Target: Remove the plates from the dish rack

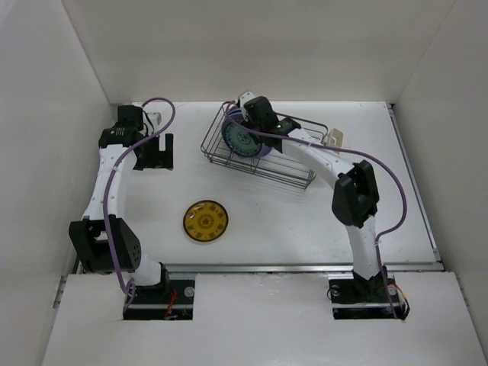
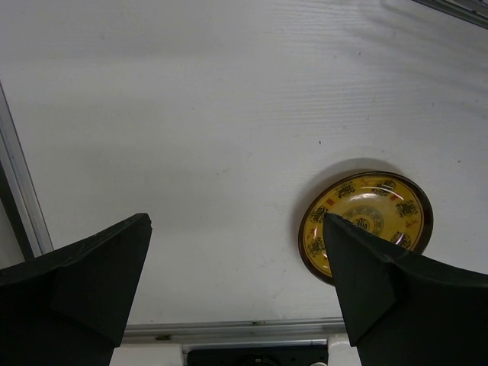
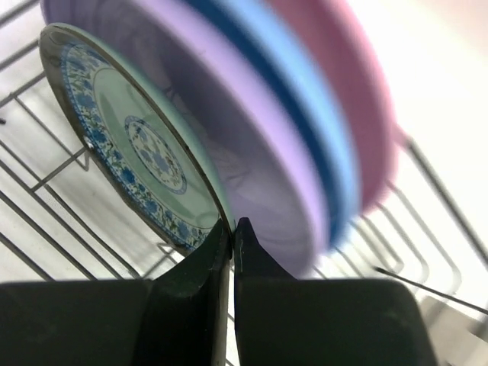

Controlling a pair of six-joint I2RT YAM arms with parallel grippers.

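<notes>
Teal plate, blue-patterned, is stood on edge beside the lavender plate in the dish rack at 12 o'clock. Its rim is clamped by the right gripper; the left gripper is spread apart.

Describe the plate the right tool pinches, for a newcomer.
Start at the wire dish rack. At one end of its row stands the teal plate, small and patterned, unlike the plain lavender plate right behind it.
</notes>
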